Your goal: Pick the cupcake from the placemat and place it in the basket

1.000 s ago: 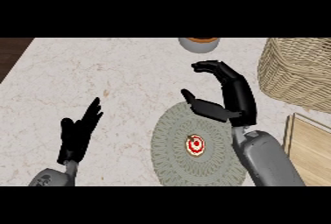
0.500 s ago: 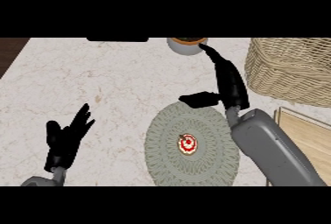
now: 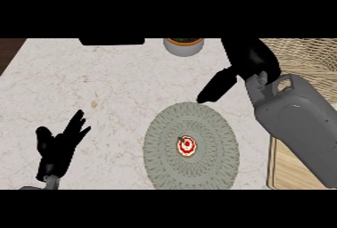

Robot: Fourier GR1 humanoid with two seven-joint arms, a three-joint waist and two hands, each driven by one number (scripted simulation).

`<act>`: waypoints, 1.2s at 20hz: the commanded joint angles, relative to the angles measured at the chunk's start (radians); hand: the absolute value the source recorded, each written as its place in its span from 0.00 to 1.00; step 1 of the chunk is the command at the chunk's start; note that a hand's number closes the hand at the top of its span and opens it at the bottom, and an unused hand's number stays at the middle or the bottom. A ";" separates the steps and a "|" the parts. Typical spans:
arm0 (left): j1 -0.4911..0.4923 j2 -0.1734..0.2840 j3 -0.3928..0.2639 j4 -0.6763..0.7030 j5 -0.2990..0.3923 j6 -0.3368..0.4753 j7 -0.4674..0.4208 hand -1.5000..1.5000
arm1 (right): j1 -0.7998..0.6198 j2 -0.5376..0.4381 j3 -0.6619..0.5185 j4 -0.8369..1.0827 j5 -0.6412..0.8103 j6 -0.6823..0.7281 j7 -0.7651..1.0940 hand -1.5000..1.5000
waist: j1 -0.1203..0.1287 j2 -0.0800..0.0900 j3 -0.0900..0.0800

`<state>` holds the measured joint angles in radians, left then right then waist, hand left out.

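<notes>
Red-topped cupcake (image 3: 187, 146) upright on placemat (image 3: 161, 156)

The basket (image 3: 306, 55) runs off the right edge, partly behind the right hand (image 3: 250, 60). A small pot (image 3: 183, 45) is cropped at the top.

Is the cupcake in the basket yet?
No. The cupcake sits on the round placemat, apart from the basket, untouched by either hand.
</notes>
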<state>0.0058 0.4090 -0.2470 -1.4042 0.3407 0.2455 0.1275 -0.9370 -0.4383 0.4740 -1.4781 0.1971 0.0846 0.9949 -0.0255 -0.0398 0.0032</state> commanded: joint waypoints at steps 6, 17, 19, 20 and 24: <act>0.099 0.018 -0.009 0.056 0.009 -0.005 0.059 0.50 | -0.130 -0.087 -0.042 -0.061 -0.337 0.328 0.322 0.00 | -0.012 0.015 -0.008; 0.120 0.009 -0.024 0.015 0.006 -0.019 0.065 0.50 | -0.129 -0.202 0.010 -0.165 -0.538 0.248 0.389 0.00 | -0.004 0.026 -0.005; 0.080 0.042 0.022 0.044 0.029 -0.040 0.086 0.50 | -0.101 -0.180 0.047 -0.209 -0.496 0.173 0.377 0.00 | -0.006 0.029 -0.005; 0.123 0.021 0.003 0.059 0.011 -0.039 0.033 0.50 | -0.133 -0.195 0.041 -0.209 -0.532 0.193 0.413 0.00 | -0.004 0.026 -0.007; 0.121 0.022 -0.007 0.029 0.002 -0.041 0.049 0.50 | -0.057 -0.191 0.089 -0.244 -0.478 0.126 0.365 0.00 | 0.006 0.031 -0.005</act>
<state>0.0491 0.4246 -0.2218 -1.4562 0.3566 0.2182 0.1358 -1.0049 -0.6440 0.5314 -1.6781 -0.2926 0.2468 1.1713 -0.0283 -0.0205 0.0079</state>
